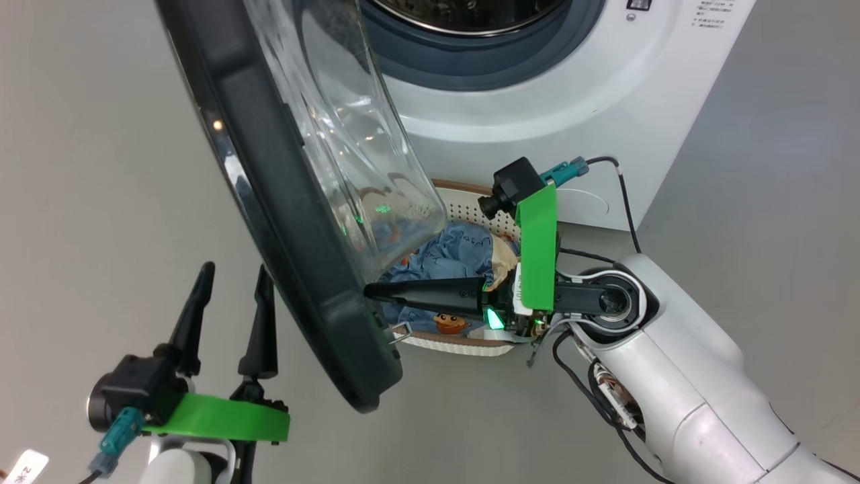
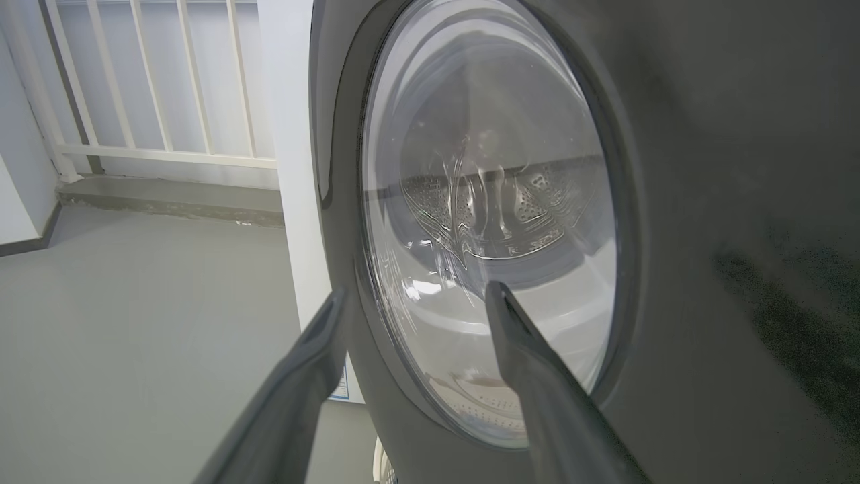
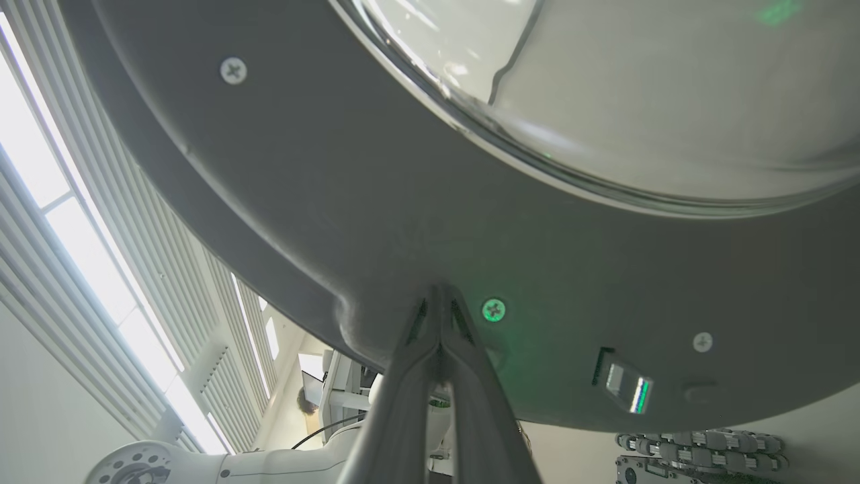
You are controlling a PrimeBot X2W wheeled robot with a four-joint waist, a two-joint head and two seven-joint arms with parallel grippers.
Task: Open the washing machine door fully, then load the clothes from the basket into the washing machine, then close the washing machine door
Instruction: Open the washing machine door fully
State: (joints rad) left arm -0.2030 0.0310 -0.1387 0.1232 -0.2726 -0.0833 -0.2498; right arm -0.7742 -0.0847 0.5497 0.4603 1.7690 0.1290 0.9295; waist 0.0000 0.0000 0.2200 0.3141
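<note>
The washing machine door (image 1: 295,208) stands partly swung out, black rim toward me and glass bowl (image 1: 349,134) toward the white washing machine (image 1: 537,87). My right gripper (image 1: 369,292) is shut with nothing in it, its tips pressed against the door's inner rim (image 3: 470,269) near the lower edge. Behind it on the floor sits the basket (image 1: 463,202) holding the blue clothes (image 1: 443,259). My left gripper (image 1: 235,275) is open at lower left, outside the door, empty; in the left wrist view its fingers (image 2: 531,363) point at the door's outer glass (image 2: 490,222).
Grey floor (image 1: 101,168) spreads to the left of the door and to the right of the machine. A white railing (image 2: 148,81) and a wall stand beyond the machine. My right forearm (image 1: 678,376) reaches in from the lower right.
</note>
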